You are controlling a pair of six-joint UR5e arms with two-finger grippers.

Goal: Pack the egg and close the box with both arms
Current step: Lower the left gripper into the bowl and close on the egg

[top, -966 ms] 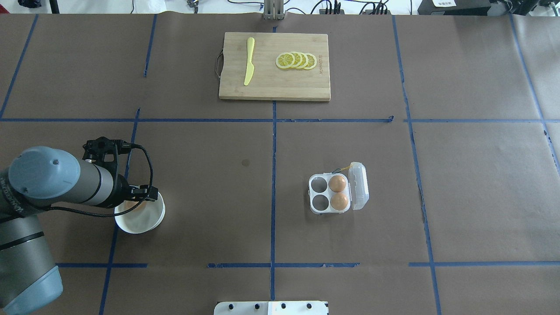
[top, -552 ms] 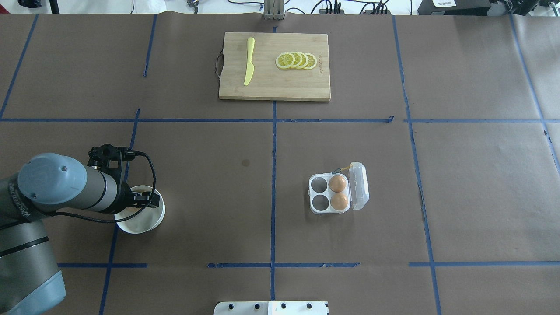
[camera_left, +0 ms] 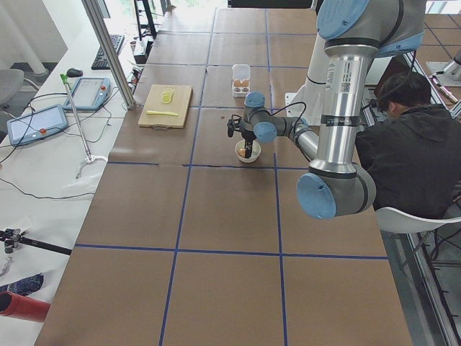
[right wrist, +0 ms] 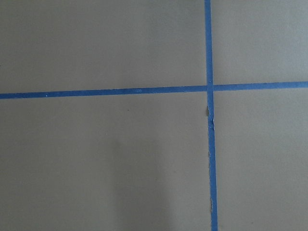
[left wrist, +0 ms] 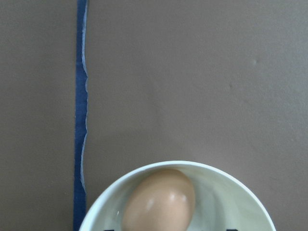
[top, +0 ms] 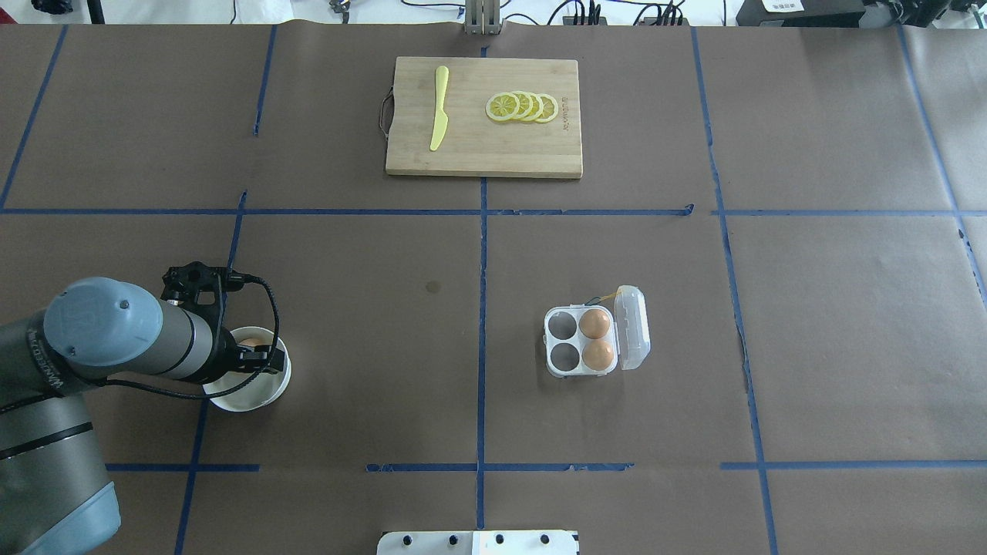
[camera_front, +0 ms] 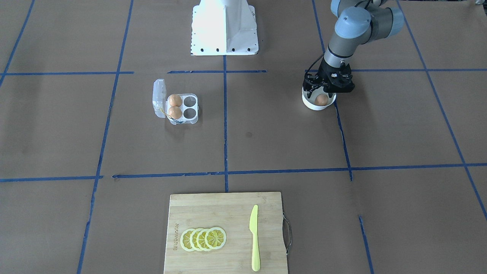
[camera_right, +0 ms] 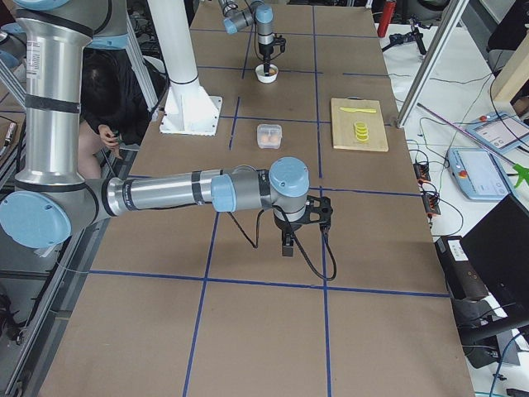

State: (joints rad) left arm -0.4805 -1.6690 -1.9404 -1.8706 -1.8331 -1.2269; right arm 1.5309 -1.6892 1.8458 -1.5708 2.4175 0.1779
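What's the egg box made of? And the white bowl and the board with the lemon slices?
The egg box looks like thin clear plastic: its open lid is see-through and a bit shiny. The white bowl is smooth and slightly glossy, maybe ceramic or plastic; I cannot tell which. The board looks like wood or bamboo: pale tan, streaky grain, matte.

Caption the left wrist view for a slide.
Light-brown egg lying in the white bowl, seen from above, with a blue tape line on the brown table cover.
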